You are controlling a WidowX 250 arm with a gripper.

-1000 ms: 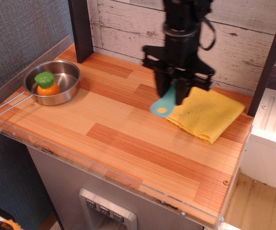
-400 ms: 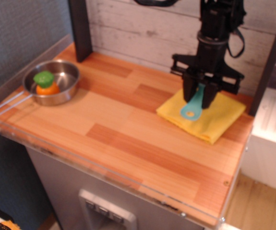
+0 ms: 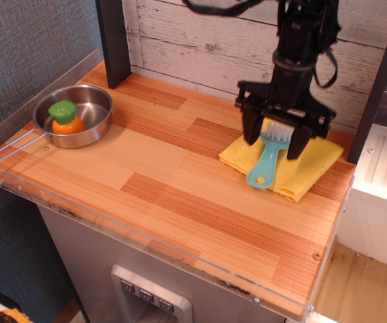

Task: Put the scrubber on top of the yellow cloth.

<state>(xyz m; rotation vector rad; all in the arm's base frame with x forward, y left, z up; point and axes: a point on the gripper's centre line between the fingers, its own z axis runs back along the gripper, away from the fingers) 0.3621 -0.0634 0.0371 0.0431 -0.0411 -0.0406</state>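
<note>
The scrubber [image 3: 268,159], seemingly light, stiff plastic best gripped near its bristled head, is lying on the soft yellow cloth [image 3: 307,167] while the end effector [image 3: 278,138] is straddling it wide open, gripping nothing.

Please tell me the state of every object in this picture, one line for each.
Teal plastic scrubber with white bristles: lying on the cloth, released.
Folded yellow cloth: flat on the wooden counter, under the scrubber.
Black gripper: open, fingers either side of the brush head.
Round steel pan: upright, holding an orange toy vegetable with green top.
</note>
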